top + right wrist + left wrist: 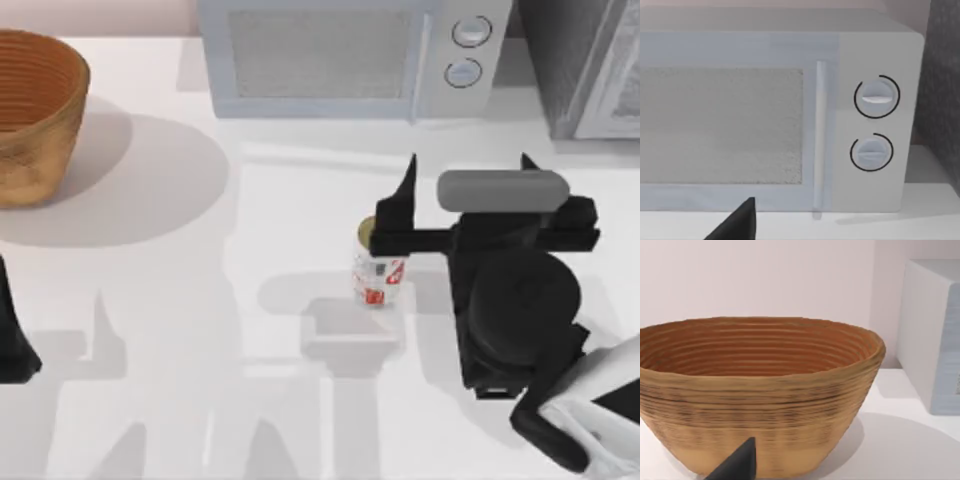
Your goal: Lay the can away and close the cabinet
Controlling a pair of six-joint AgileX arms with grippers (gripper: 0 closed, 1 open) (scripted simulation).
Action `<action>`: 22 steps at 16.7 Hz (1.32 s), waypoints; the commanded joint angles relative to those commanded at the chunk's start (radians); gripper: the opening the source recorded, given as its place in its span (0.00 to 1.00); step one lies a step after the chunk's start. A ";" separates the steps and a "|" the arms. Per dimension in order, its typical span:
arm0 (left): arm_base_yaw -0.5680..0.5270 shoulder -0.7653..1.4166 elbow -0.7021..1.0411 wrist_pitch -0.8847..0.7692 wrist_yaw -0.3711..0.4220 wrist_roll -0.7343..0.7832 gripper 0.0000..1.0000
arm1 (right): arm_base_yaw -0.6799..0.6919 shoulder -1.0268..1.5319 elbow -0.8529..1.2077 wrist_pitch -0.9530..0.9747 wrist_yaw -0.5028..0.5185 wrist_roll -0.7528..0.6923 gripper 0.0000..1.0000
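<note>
Can [379,270] upright, label red marks unreadable; right hand [466,178] beside.

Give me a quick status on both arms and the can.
Right gripper open, fingers wide, beside the can, not around it. Left gripper parked at table's left edge. Can upright mid-table; cabinet far right, microwave beside it.

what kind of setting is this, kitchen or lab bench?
Likely a mock kitchen counter, rendered in simulation: a white table with a microwave at the back, a woven basket at the left, a dark speckled cabinet at the right, and a small can.
</note>
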 joint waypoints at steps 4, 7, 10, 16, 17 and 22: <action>0.000 0.000 0.000 0.000 0.000 0.000 1.00 | 0.138 0.322 0.097 0.225 0.143 0.001 1.00; 0.000 0.000 0.000 0.000 0.000 0.000 1.00 | 0.211 0.494 0.149 0.345 0.219 0.002 1.00; 0.000 0.000 0.000 0.000 0.000 0.000 1.00 | 0.249 0.582 0.175 0.406 0.258 0.002 1.00; 0.000 0.000 0.000 0.000 0.000 0.000 1.00 | 0.249 0.590 0.175 0.410 0.260 0.002 1.00; 0.000 0.000 0.000 0.000 0.000 0.000 1.00 | 0.245 0.591 0.178 0.408 0.257 0.003 1.00; 0.000 0.000 0.000 0.000 0.000 0.000 1.00 | 0.143 0.605 0.276 0.330 0.153 0.001 1.00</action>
